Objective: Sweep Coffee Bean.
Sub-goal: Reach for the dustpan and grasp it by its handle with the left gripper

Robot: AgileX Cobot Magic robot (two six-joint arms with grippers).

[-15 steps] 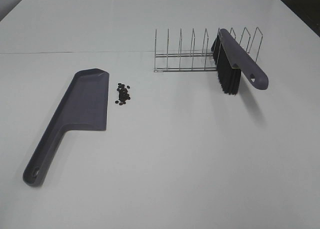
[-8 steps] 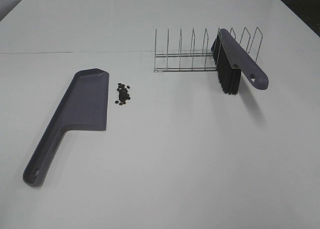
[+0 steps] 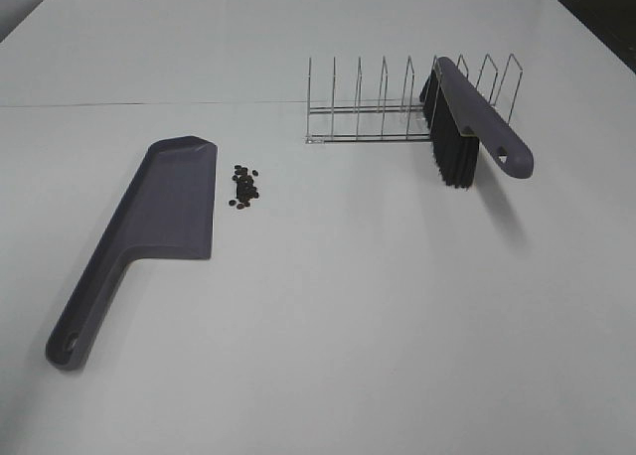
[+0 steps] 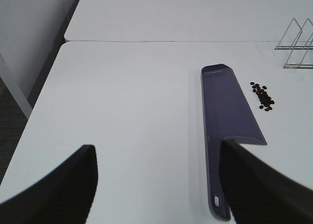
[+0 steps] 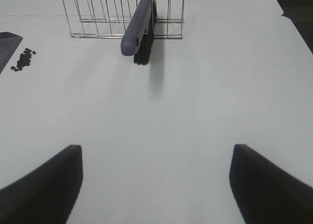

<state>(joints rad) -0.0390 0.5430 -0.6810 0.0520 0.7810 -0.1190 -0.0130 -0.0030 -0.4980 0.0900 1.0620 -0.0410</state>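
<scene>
Lifting brush (image 3: 467,127) may drag wire rack (image 3: 358,112); looks wedged, can't confirm. Left gripper (image 4: 156,145) and right gripper (image 5: 156,147) spread wide, empty. Coffee bean (image 3: 243,186) pile just beside dustpan (image 3: 169,202); fast stroke scatters it.

The white surface (image 3: 348,306) is matte, with a thin seam running across its far part. A purple-grey dustpan (image 3: 159,217) lies flat on the left side, handle toward the near edge. Just beside the pan's right edge sits a small loose cluster of dark beans (image 3: 244,186). Farther back, right of middle, stands a wire rack (image 3: 363,138).
</scene>
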